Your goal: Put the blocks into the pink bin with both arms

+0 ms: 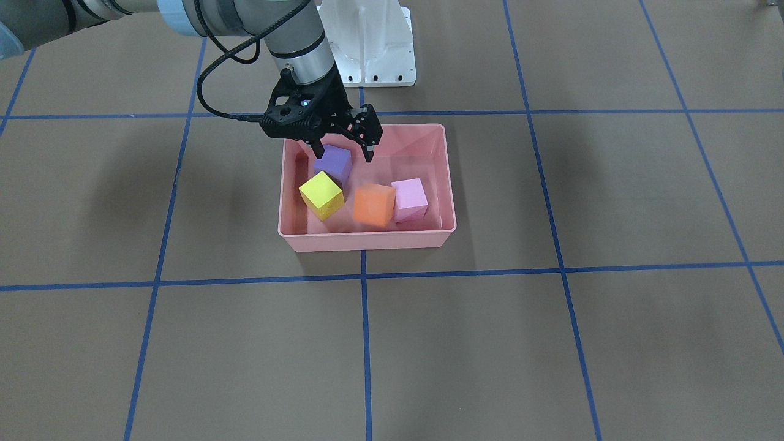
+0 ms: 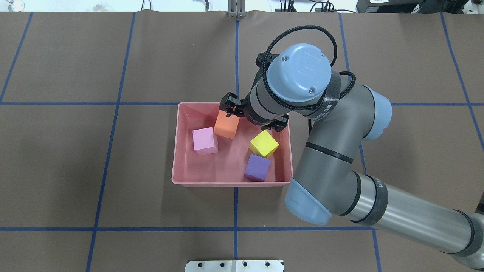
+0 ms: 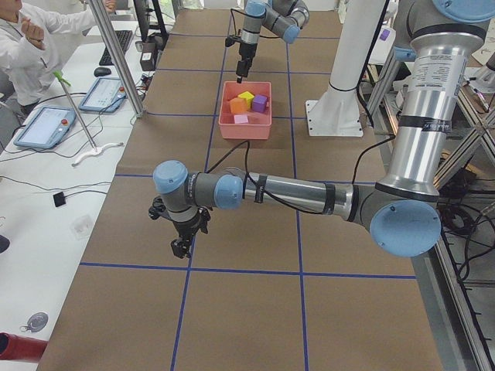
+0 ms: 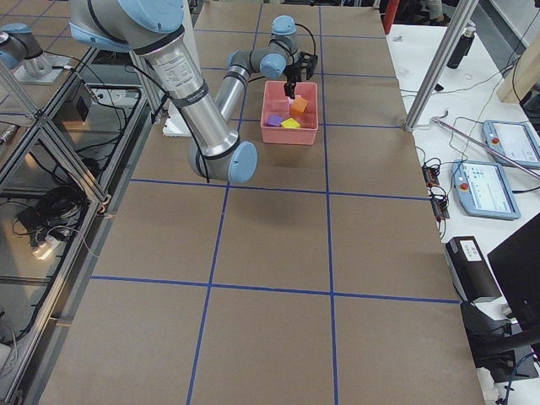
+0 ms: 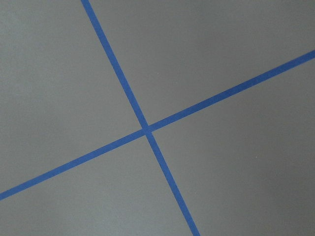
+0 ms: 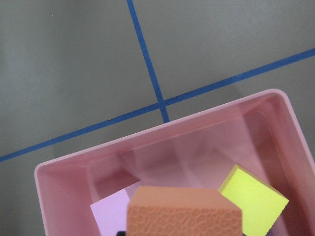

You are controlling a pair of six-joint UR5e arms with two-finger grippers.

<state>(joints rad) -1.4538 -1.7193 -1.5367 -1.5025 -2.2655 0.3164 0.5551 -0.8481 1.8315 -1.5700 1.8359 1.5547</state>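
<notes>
The right gripper (image 1: 342, 152) is hanging over the bin (image 1: 367, 240), its jaws standing wide apart and gripping nothing. Beneath it the orange block (image 1: 373, 205) is showing blurred and tilted (likely dropping or tumbling to rest), just beside the pink block (image 1: 409, 199). The yellow block (image 1: 321, 195) and purple block (image 1: 332, 162) are lying in the bin too. The placing step looks to be finishing, since all four are sitting inside the walls. The left gripper (image 3: 182, 246) is hovering over the table (image 3: 247, 309), well apart from the bin; it is spread open. Next, I judge, the right arm (image 2: 332, 143) is needing only a straight lift, clearing the bin without clipping a block.
</notes>
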